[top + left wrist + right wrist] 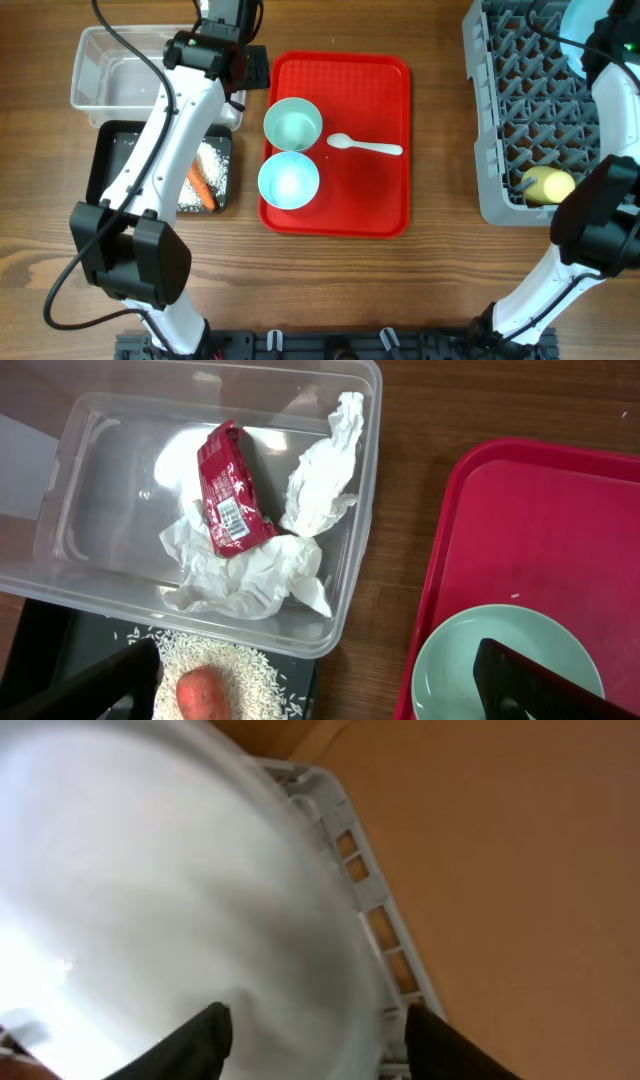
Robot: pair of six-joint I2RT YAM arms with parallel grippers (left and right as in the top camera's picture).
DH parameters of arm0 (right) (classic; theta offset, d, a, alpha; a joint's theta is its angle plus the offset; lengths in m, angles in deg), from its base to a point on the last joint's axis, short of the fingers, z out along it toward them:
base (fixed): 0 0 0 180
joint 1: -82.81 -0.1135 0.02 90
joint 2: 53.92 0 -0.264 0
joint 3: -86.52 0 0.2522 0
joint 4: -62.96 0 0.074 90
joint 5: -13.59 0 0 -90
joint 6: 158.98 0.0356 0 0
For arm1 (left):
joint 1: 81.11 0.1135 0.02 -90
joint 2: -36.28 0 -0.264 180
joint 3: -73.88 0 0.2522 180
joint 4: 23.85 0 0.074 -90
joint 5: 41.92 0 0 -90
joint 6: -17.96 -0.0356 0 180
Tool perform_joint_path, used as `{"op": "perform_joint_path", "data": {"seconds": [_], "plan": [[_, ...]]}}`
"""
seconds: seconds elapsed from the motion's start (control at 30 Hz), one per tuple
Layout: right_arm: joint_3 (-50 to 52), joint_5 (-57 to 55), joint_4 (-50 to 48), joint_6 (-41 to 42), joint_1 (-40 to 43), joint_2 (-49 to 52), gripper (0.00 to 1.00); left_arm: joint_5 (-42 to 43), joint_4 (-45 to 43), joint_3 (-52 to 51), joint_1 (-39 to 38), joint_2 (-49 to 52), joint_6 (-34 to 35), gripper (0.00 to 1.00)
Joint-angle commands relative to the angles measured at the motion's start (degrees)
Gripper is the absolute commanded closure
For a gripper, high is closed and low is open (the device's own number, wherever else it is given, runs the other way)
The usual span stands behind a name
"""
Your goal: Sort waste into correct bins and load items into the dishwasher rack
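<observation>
My left gripper (320,690) hangs open above the gap between the clear bin (60,510) and the mint-green bowl (470,660). The red wrapper (230,490) and the crumpled napkin (250,575) lie inside the clear bin. An orange carrot (202,188) rests on rice (210,160) in the black bin (100,165). On the red tray (370,200) sit the mint-green bowl (293,124), the light blue bowl (289,181) and the spoon (365,146). My right gripper (320,1040) is open at the rim of the pale blue plate (150,900), which stands in the rack (500,110). A yellow cup (547,185) lies in the rack's near corner.
The left arm stretches over the black bin toward the clear bin's right end. The right arm covers the rack's right side. Bare wooden table lies between the red tray and the rack, and along the front edge.
</observation>
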Motion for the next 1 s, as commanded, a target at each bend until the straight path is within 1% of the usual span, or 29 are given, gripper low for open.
{"op": "perform_joint_path", "data": {"seconds": [0.0,0.1,0.2,0.43,0.53,0.63,0.7,0.73,0.8,0.9,0.97], "plan": [[-0.2,0.7,0.9,4.0,-0.2,1.3,0.21,-1.2,-0.1,0.7,0.1,-0.3,-0.1,0.00],[-0.2,0.7,1.4,4.5,-0.2,0.8,0.18,-1.2,-0.2,0.7,0.1,-0.3,-0.1,0.00],[-0.2,0.7,2.0,7.3,-0.2,-1.0,0.15,-1.2,-0.2,0.7,0.1,-0.3,-0.1,0.00],[-0.2,1.3,3.0,8.7,-0.2,-2.8,0.15,-1.2,-0.2,0.7,0.1,-0.3,-0.1,0.00],[-0.2,6.2,5.5,14.6,0.8,-2.8,0.14,-1.2,-0.2,0.7,0.1,-0.3,-0.1,0.00],[-1.0,15.2,8.9,21.3,3.1,-2.9,0.13,-1.2,-0.2,0.7,0.1,-0.3,-0.1,0.00],[-2.4,23.3,12.8,23.5,4.8,-3.6,0.13,-1.2,-0.2,0.7,0.1,-0.3,-0.1,0.00],[-3.1,27.9,14.8,23.7,5.6,-4.2,0.11,-1.2,-0.2,0.7,0.1,-0.3,-0.1,0.00],[-3.6,35.7,17.5,23.5,6.8,-6.4,0.09,-1.2,-0.2,0.7,0.1,-0.3,-0.1,0.00],[-3.6,39.5,17.2,24.9,8.3,-9.5,0.09,-1.2,-0.2,0.7,0.1,-0.3,-0.1,0.00],[-3.6,39.5,15.1,29.7,9.4,-10.3,0.09,-1.2,-0.2,0.7,0.1,-0.3,-0.1,0.00]]}}
